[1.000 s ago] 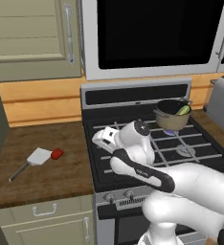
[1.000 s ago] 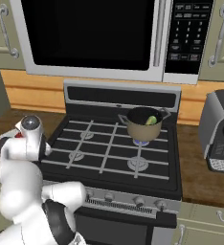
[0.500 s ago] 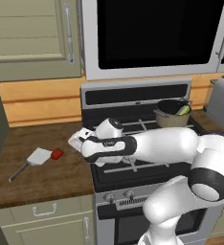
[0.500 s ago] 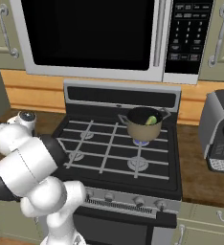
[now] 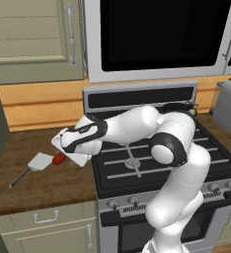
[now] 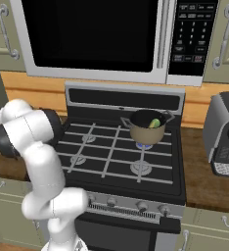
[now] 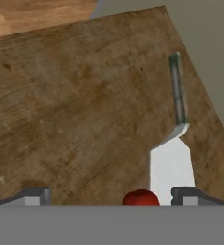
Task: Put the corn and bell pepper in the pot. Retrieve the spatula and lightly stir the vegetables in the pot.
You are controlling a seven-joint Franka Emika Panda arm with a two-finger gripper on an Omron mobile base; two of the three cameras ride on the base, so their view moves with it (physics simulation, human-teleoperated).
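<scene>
This is a home kitchen. A black gas stove (image 6: 121, 152) with burner grates and front knobs sits under a built-in microwave (image 6: 102, 39), with a pot (image 6: 147, 127) on a back burner. Pale green cabinets (image 5: 33, 39), a wooden tabletop (image 5: 38, 173) and a coffee machine (image 6: 226, 135) flank it.

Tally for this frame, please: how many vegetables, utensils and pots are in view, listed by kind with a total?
Vegetables: 2, the corn in the pot and the bell pepper on the counter.
Utensils: 1, the spatula beside the pepper.
Pots: 1, the pot on the stove.
Total: 4.
</scene>
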